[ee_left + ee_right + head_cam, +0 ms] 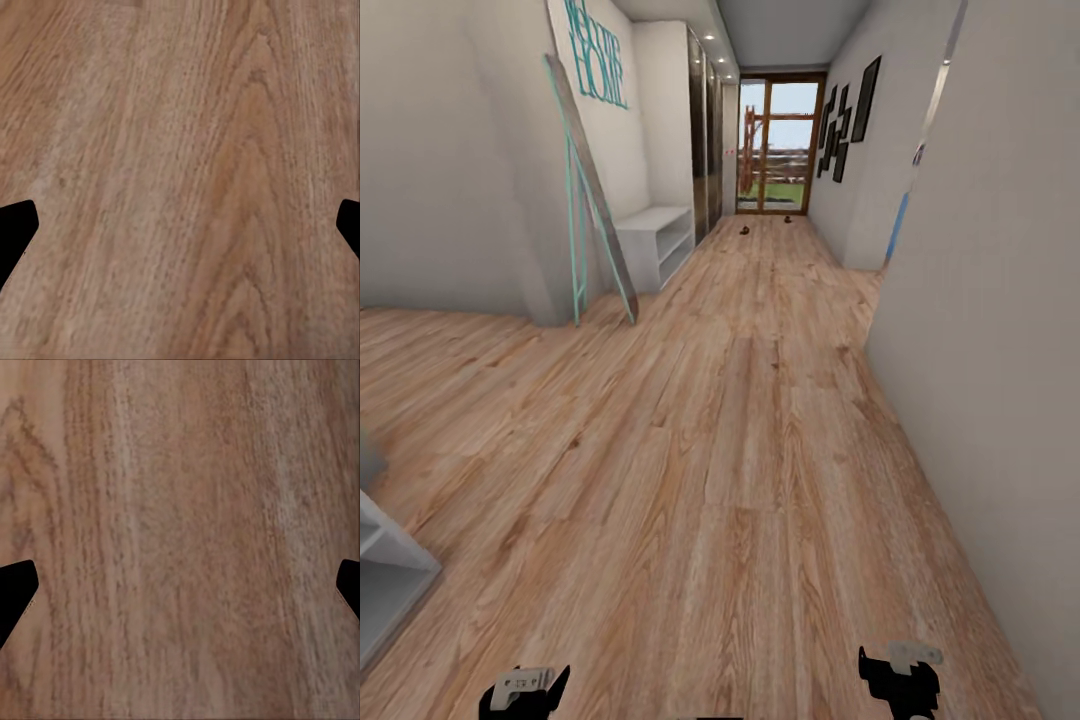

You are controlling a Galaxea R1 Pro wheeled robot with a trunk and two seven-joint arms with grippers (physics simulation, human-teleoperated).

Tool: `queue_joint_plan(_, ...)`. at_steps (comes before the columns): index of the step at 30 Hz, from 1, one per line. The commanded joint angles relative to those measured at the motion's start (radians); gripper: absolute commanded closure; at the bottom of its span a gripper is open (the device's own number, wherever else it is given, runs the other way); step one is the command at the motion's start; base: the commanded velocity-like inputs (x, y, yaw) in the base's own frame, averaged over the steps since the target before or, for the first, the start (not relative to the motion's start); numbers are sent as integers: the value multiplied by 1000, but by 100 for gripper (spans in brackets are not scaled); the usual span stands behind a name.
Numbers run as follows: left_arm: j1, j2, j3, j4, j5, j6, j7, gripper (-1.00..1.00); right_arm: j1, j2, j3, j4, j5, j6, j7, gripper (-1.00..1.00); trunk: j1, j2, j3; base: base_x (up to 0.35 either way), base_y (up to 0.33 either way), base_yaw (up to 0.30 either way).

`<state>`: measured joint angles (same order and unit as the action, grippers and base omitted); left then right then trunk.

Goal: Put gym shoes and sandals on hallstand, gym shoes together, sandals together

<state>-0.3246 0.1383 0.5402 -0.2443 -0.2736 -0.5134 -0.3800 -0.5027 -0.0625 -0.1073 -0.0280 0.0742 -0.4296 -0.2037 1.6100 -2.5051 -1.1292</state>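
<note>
Two small dark shapes lie on the wood floor [740,420] far down the corridor at about twelve o'clock, one [744,229] a little nearer and to the left, the other [788,218] closer to the glass door [779,145]; they are too small to tell whether they are sandals or something else. At about eleven o'clock a low white bench [657,240] with open shelves stands against the left wall, beyond a leaning frame with teal edges [588,195]; teal lettering [596,60] hangs on the wall above it; dark picture frames [845,118] hang on the right wall at one o'clock. At nine o'clock, close by, the corner of a pale grey shelf unit [390,575] shows. The left gripper [525,692] sits at seven o'clock and the right gripper [901,678] at five o'clock, both low over the planks; in each wrist view the two fingertips [15,229] [15,589] stand wide apart with bare floor between them, holding nothing.
</note>
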Motion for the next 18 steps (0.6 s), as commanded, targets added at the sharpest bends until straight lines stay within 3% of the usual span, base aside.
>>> queue_joint_plan(1, -1, 0, 9, 0, -8, -4, -5, -100, -1, 0, -8, 1, 8, -3, -2, -100, 0, 0, -1, 323, 0, -107)
queue_joint_plan(18, -1, 0, 16, 0, -6, -1, 2, -100, -1, 1, -2, 2, 29, -4, 0, -100, 0, 0, -1, 336, 0, -21)
